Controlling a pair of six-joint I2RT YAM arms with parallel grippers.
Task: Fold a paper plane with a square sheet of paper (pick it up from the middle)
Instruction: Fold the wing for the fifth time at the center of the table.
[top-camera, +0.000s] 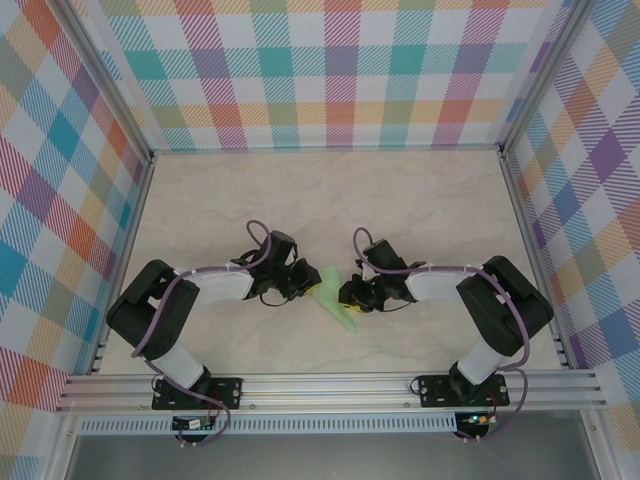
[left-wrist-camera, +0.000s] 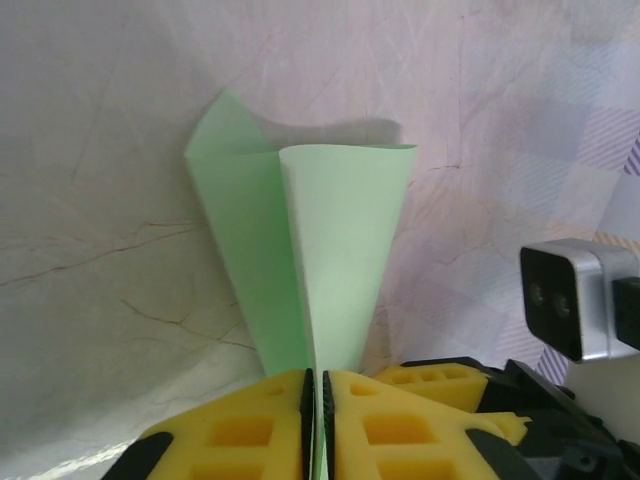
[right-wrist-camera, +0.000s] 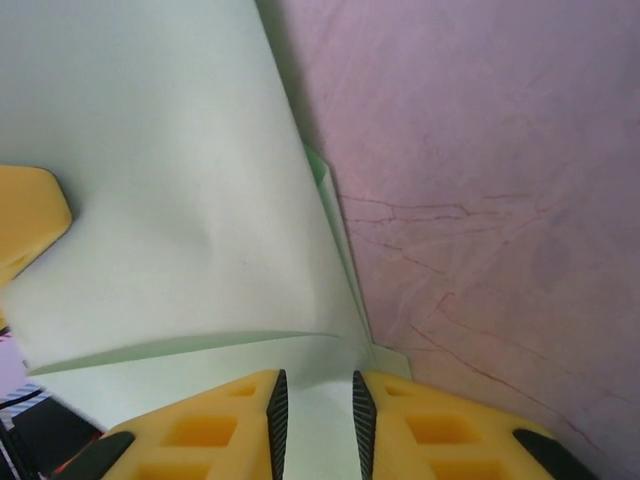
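The paper plane (top-camera: 340, 312), a slim pale-green folded dart, hangs between the two arms near the table's middle front. My left gripper (top-camera: 312, 288) is shut on its left edge. In the left wrist view the yellow jaws (left-wrist-camera: 317, 420) press together with the green paper (left-wrist-camera: 320, 250) fanning out past them in two folded flaps. My right gripper (top-camera: 351, 293) faces it from the right. Its jaws (right-wrist-camera: 315, 420) stand a little apart, open, with the paper plane (right-wrist-camera: 180, 200) lying between and beyond them. A left fingertip (right-wrist-camera: 25, 220) shows at the paper's edge.
The marble-patterned table (top-camera: 420, 210) stretches behind the arms, walled by checked panels (top-camera: 330, 70). The right arm's wrist camera (left-wrist-camera: 570, 295) sits close to the left gripper. An aluminium rail (top-camera: 330, 385) runs along the near edge.
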